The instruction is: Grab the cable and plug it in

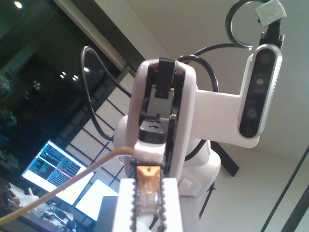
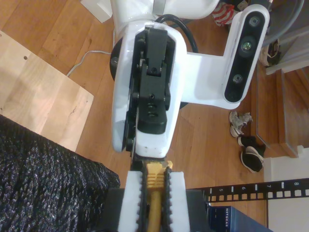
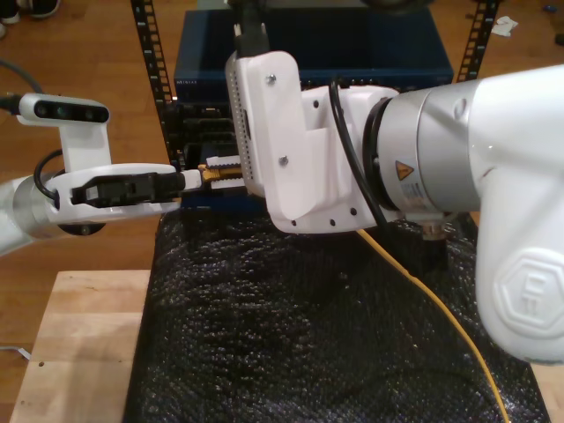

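Observation:
The orange-yellow cable (image 3: 414,280) trails from under the big arm on the exterior view's right down across the black mat. Its plug end (image 3: 210,173) sits between both grippers in front of the rack. My second gripper (image 2: 155,193), on that big arm (image 3: 225,167), is shut on the cable's yellow boot (image 2: 157,171). My first gripper (image 1: 148,193), on the arm from the exterior view's left (image 3: 198,179), faces it and is shut on the clear plug (image 1: 147,191). In the first wrist view the cable (image 1: 72,178) curves away from the plug.
A rack rail (image 3: 145,53) and a blue switch (image 3: 308,62) stand just behind the plug; the second wrist view shows the rail (image 2: 256,191) too. The black mat (image 3: 291,326) covers a light wooden table (image 3: 75,352). Shoes (image 2: 248,150) lie on the floor.

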